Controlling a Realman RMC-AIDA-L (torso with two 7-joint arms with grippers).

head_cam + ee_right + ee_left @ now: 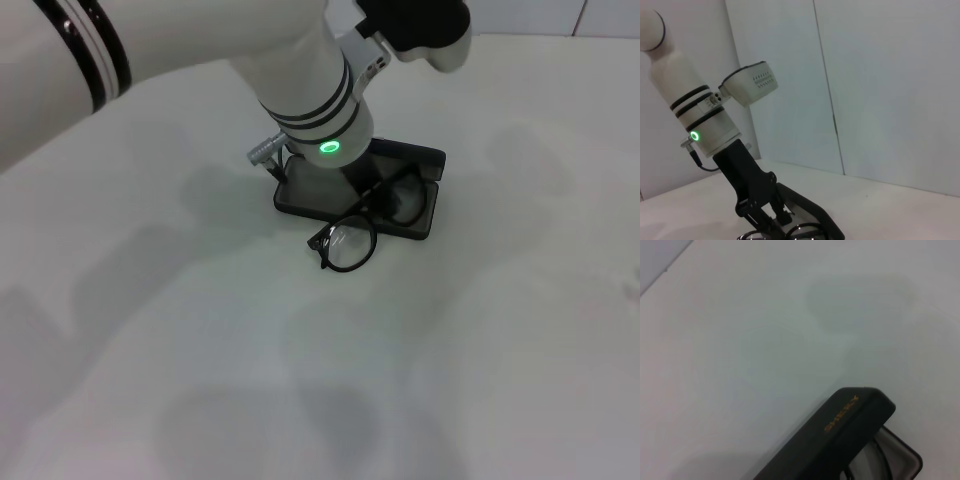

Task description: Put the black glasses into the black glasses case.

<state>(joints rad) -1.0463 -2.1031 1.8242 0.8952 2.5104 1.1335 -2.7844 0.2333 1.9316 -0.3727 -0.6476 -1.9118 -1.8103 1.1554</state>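
Left arm is reaching down over the open black glasses case [400,200] on the white worktop [200,350]; the left gripper [771,216] is sitting low at the case's edge, and whether it is gripping anything I cannot tell. Black glasses [355,235] are lying half in, half out: one lens is hanging over the case's near rim onto the worktop, the other is inside on the grey lining. Right gripper is not showing in any view.

Matt black glasses case [840,440], glossy-framed black glasses [350,243], smooth white table [200,350].
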